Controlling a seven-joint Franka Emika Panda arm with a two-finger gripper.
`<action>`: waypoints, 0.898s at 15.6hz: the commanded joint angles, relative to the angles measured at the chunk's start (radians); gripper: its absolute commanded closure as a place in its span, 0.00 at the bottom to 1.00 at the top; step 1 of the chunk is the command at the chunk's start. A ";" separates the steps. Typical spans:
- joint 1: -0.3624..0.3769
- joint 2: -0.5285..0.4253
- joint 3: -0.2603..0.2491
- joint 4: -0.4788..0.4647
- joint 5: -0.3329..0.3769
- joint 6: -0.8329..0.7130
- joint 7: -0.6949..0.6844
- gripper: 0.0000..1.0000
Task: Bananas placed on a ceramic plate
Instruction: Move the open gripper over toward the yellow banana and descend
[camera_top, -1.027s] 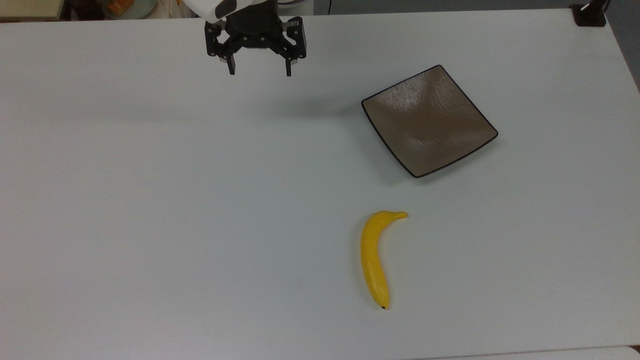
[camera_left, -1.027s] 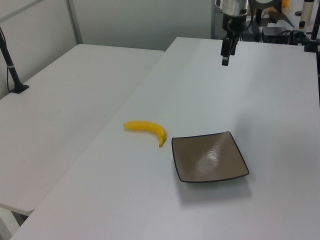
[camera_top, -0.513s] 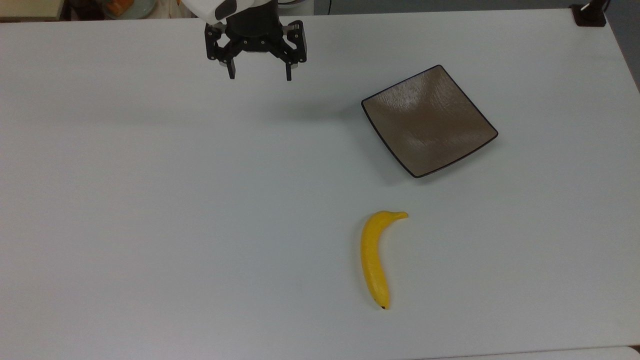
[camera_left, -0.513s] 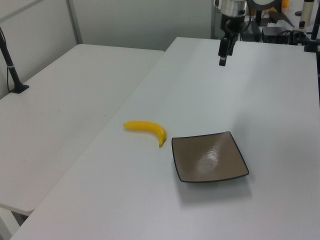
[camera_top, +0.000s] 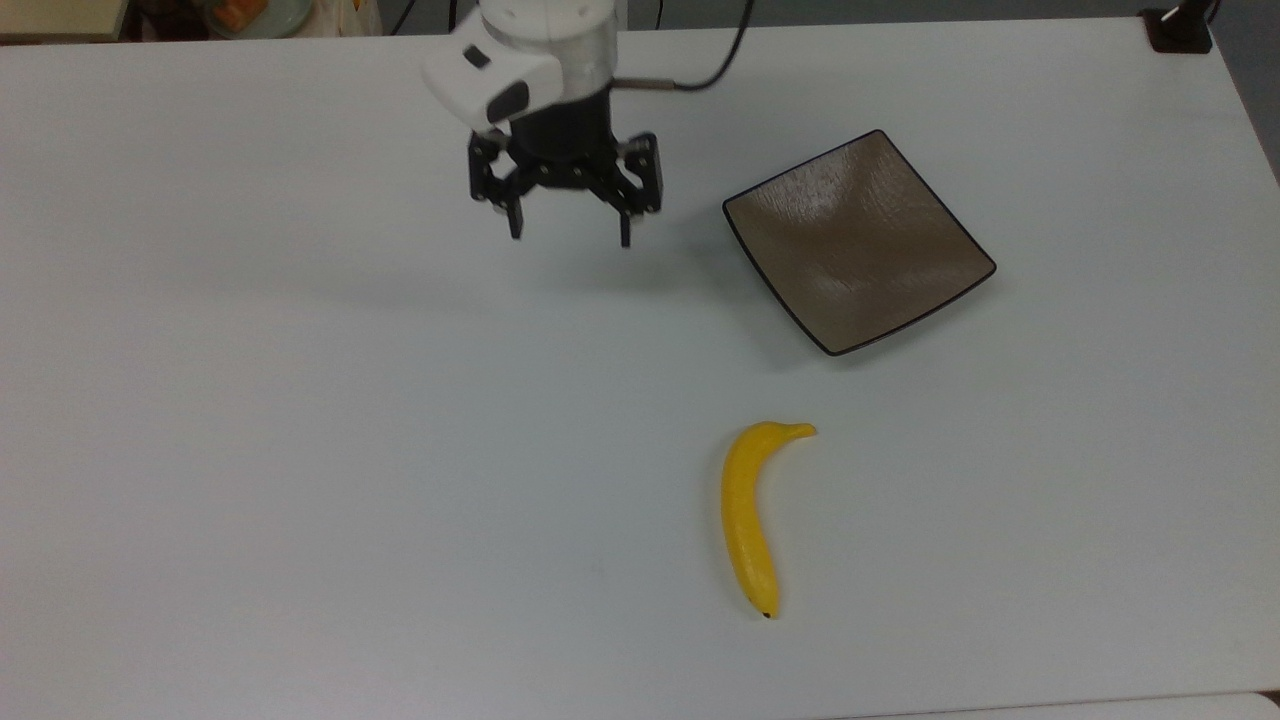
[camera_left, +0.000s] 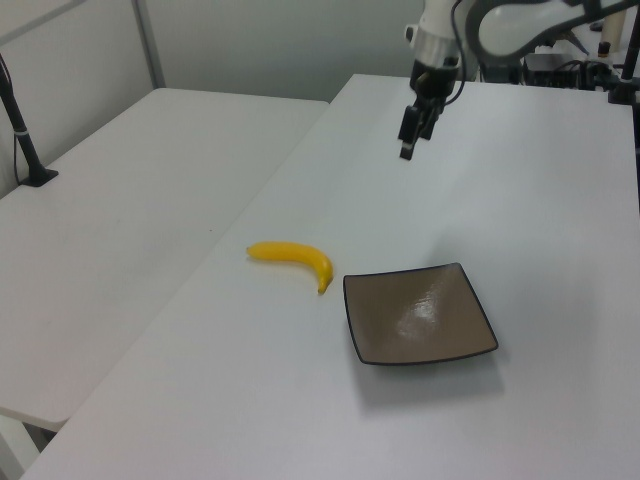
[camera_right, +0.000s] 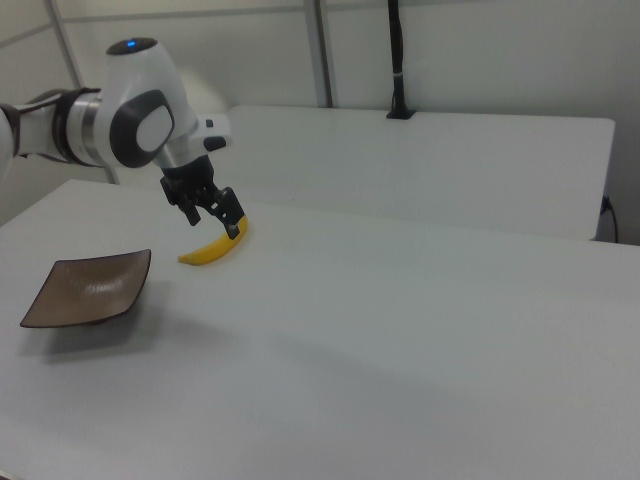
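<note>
We identify the bananas (camera_top: 748, 515) as a single smooth, bright yellow curved fruit with a short stem at its upper end and a small dark tip at its lower end in the top view, lying flat on the white table (camera_top: 300, 450) in the lower centre-right of that frame. In the left view it (camera_left: 291, 258) lies just left of the ceramic plate (camera_left: 420, 315), close to its corner but apart from it. We note that the plate (camera_top: 858, 242) is square, glossy brown-grey, shallow, with a thin dark rim and slightly upturned corners; it holds nothing, and a pale reflection shows on its surface. It sits in the upper right of the top view, turned at an angle to the table edges. We see the gripper (camera_top: 570, 236) in the upper centre of the top view, left of the plate and well apart from the banana, raised above the table, its two fingers spread wide and holding nothing.
</note>
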 joint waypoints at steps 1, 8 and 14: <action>0.039 0.103 0.000 0.044 0.002 0.146 0.136 0.00; 0.128 0.333 0.004 0.300 -0.033 0.183 0.317 0.00; 0.158 0.519 0.013 0.533 -0.113 0.214 0.437 0.00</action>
